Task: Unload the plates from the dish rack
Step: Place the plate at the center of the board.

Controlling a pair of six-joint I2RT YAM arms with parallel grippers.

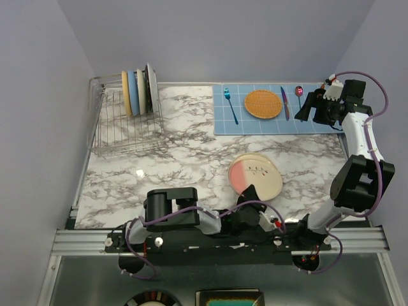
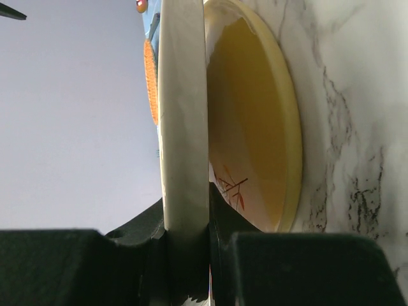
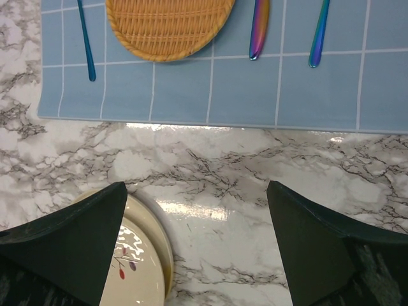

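One plate [image 1: 255,174], pink and cream, was over another on the table [image 1: 178,166], its near rim pinched by the left gripper [image 1: 250,193]; others stood in the rack [image 1: 124,124]. Right gripper [image 1: 305,109] hung agape. Best release gently, then lift straight clear.

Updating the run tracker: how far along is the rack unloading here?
Done: two plates are out of the dish rack, one on the marble table and the pink-and-cream one over it. In hand: left gripper clamped on its near rim. Left: several plates stand in the rack; right gripper open, holding nothing.
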